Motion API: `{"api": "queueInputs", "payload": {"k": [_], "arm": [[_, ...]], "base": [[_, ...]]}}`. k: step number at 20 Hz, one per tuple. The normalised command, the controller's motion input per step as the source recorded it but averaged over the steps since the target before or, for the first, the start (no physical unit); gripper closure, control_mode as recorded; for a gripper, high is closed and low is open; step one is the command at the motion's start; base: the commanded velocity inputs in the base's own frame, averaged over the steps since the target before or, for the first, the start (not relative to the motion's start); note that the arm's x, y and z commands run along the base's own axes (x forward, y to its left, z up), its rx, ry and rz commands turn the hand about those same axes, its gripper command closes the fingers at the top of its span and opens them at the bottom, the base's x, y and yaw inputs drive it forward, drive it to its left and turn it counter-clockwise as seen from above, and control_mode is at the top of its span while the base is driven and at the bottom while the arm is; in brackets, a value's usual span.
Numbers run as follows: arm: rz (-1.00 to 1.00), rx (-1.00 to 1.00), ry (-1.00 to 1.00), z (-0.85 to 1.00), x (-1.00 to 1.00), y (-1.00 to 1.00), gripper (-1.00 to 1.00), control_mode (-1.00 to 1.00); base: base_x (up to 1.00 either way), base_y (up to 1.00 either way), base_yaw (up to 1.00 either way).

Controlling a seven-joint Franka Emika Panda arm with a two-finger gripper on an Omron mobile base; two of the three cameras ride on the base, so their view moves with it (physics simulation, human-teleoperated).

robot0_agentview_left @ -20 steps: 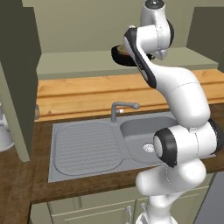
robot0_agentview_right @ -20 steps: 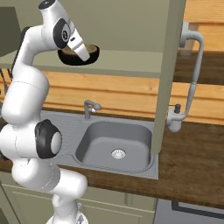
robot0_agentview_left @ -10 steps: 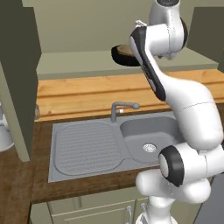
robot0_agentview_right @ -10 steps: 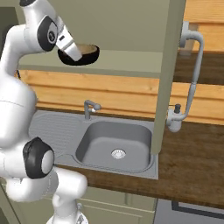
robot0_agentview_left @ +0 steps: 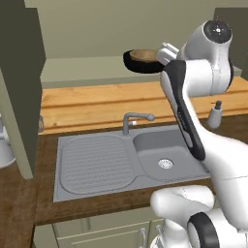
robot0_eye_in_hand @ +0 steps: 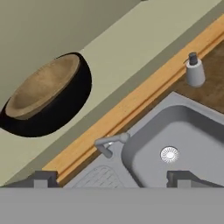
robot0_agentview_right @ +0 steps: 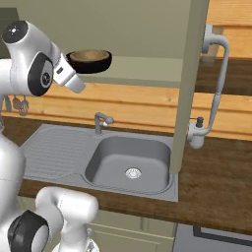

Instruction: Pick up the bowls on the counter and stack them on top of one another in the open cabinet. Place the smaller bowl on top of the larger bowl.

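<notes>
Nearest the base, the steel sink [robot0_agentview_left: 126, 160] sits inset in the counter [robot0_agentview_right: 221, 182], its faucet [robot0_agentview_left: 135, 121] at the back edge and a soap dispenser [robot0_eye_in_hand: 194, 70] off to one side on the dark wood. Above that, in the hand view, the gripper [robot0_eye_in_hand: 109, 178] shows its two dark fingertips spread wide with nothing between them, so the hand is open and empty. Farther back, on the pale shelf of the open cabinet [robot0_agentview_left: 82, 70], the larger bowl [robot0_agentview_right: 91, 63] rests with the smaller bowl [robot0_agentview_right: 89, 54] nested inside it. The stack looks complete, so the sensible step is a clean retreat: draw the hand straight back, clear of the black rim and the cabinet door [robot0_agentview_right: 189, 83].
</notes>
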Motion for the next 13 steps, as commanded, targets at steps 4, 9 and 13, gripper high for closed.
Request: {"api": "queueInputs", "payload": {"k": [4, 9, 13], "arm": [[0.17, -0.02, 0.03, -0.16, -0.63, 0.00, -1.00, -1.00], [0.15, -0.04, 0.10, -0.22, -0.60, 0.00, -1.00, -1.00], [0.16, -0.06, 0.12, -0.36, -0.37, 0.00, -1.00, -1.00]], "base": [[0.00, 0.00, 0.00], [0.00, 0.00, 0.00], [0.00, 0.00, 0.00]]}}
